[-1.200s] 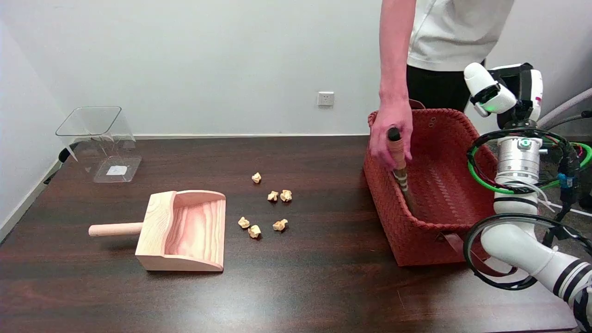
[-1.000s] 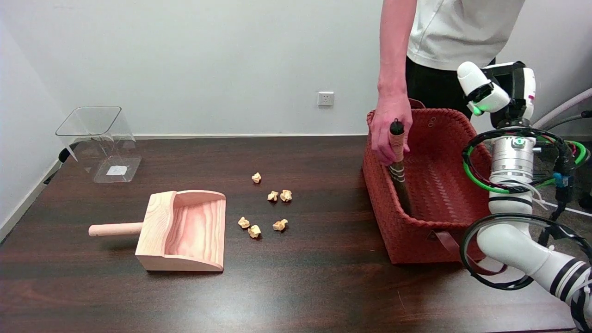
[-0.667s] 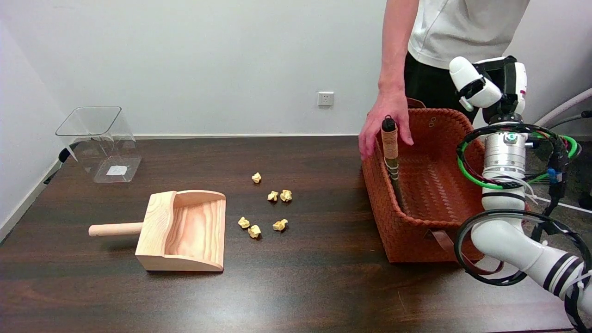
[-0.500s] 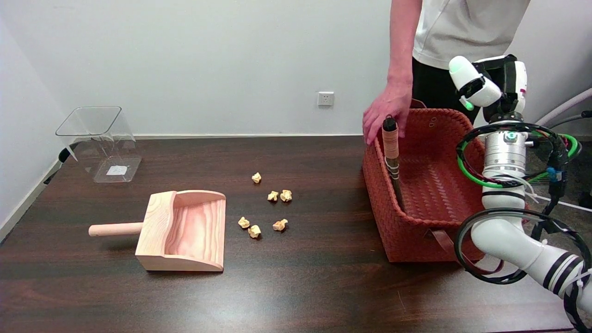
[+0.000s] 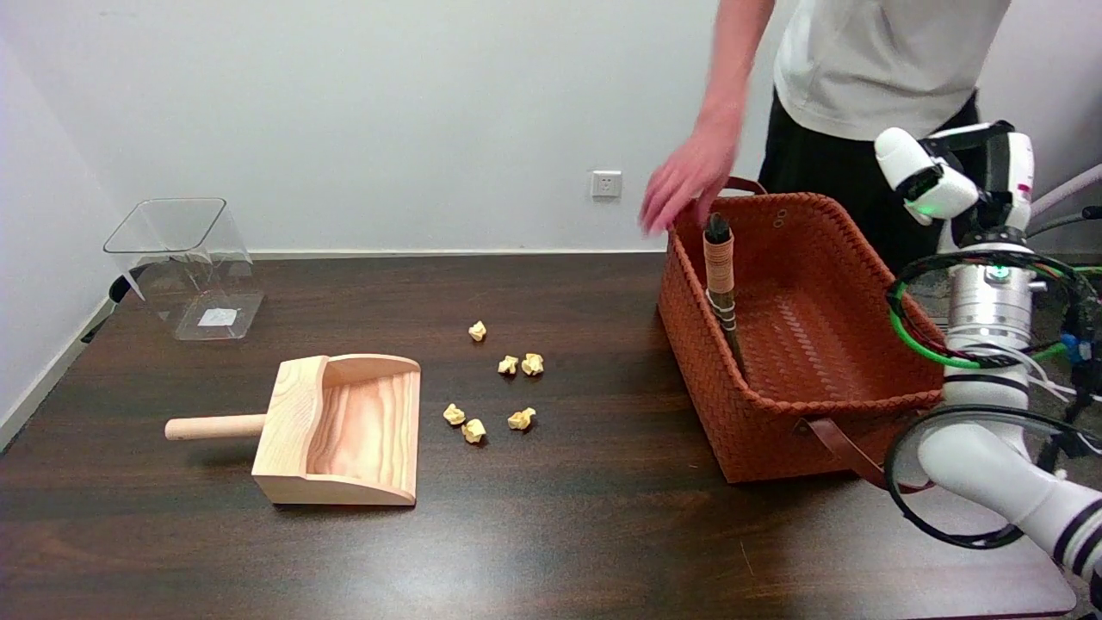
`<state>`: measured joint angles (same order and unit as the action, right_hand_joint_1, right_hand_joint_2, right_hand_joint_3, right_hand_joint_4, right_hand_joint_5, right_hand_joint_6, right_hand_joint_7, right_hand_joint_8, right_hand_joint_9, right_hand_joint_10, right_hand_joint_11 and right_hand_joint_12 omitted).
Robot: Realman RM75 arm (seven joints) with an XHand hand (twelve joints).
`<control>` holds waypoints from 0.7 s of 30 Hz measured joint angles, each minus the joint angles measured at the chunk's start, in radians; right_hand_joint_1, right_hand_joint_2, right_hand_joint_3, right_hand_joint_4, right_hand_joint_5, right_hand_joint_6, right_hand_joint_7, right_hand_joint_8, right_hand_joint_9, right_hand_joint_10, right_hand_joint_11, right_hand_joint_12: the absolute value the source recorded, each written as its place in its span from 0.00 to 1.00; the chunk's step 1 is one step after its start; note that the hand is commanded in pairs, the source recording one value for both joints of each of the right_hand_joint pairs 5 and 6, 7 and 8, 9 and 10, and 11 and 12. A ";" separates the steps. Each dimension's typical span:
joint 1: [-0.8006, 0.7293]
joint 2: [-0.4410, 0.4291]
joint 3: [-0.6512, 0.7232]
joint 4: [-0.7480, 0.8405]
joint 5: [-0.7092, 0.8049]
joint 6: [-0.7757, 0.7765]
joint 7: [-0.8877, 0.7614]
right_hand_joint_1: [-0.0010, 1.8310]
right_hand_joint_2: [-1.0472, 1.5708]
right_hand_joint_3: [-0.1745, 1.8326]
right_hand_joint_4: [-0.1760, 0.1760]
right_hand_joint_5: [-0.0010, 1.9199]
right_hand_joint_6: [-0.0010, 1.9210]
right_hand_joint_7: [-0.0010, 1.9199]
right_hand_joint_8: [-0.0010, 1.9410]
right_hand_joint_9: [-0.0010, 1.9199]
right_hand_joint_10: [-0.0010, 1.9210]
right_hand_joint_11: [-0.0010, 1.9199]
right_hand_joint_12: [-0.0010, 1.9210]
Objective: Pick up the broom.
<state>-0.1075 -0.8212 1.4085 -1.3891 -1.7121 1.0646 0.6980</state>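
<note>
- One small broom point(image 5: 721, 288) with a tan cord-wrapped handle and dark bristles stands propped inside the woven rust-red basket point(image 5: 732, 430), leaning against its left wall; its black-capped top pokes just above the rim and its bristles are down on the basket floor.
- Judged by its looks, the broom is light and its handle stiff. The wrapped cord should give a grip that does not slip, while the bristles below would bend under pressure.
- The best place to take hold is probably the wrapped upper handle, where it is free of the wall. The lower shaft lies close against the weave and would be awkward to get fingers around.
- Because it only leans, a sideways nudge could tip it over into the basket.
- The white right arm point(image 5: 981, 448) rises at the lower right, beside the basket's right wall, with its elbow section bent and looped in black and green cables. The hand itself is in the picture at the upper right, but I cannot tell how its fingers lie.
- A person's hand point(image 5: 684, 185) hangs in the air just above and to the left of the broom's top, fingers loosely spread and blurred, not touching it.
- Well apart on the dark wooden table point(image 5: 585, 534) are a pale wooden dustpan point(image 5: 344, 430) and several crumpled paper scraps point(image 5: 499, 387).
</note>
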 measured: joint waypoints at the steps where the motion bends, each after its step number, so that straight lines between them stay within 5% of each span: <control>1: -0.012 -0.002 0.014 -0.002 -0.003 -0.006 0.000 0.47 0.41 0.64 0.50 1.00 1.00 1.00 0.99 1.00 1.00 1.00 1.00; 21: -0.120 -0.024 0.120 -0.082 -0.022 -0.084 0.016 0.46 0.46 0.62 0.50 1.00 1.00 1.00 0.99 1.00 1.00 1.00 1.00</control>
<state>-0.2278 -0.8455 1.5284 -1.4716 -1.7339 0.9808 0.7142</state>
